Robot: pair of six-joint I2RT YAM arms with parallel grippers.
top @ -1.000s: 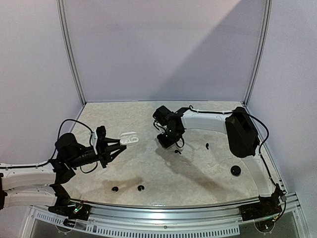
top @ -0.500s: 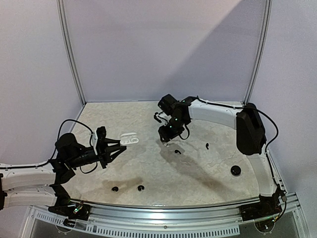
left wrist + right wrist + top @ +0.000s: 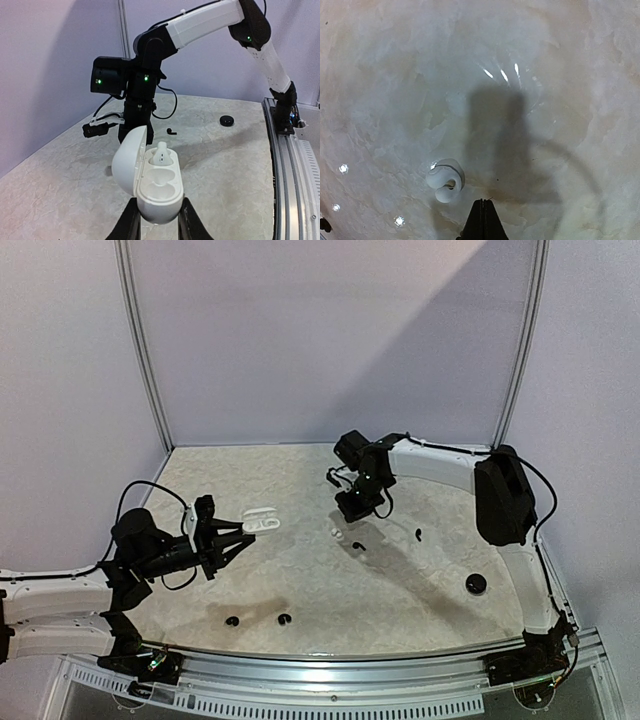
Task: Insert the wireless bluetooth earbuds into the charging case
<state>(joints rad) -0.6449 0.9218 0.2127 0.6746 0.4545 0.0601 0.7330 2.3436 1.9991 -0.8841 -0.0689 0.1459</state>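
Pale marbled surface (image 3: 300, 575), with the right arm reaching out to its middle and the left arm low at the left. Left tool (image 3: 159, 223) pinches the base of the open white charging case (image 3: 152, 192). One white bud (image 3: 161, 154) sits in the far socket and the near socket is empty. Right tool (image 3: 481, 221) is pressed together and carries nothing, its tip just beside the second white bud (image 3: 445, 180), which lies loose on the surface. Risks: coming down shut, the tool would flick that bud away. The slick, rounded bud may also squirt out of a pinch. Pressing it home could lever the case out of its narrow hold. Black buds (image 3: 284, 619) lie well apart.
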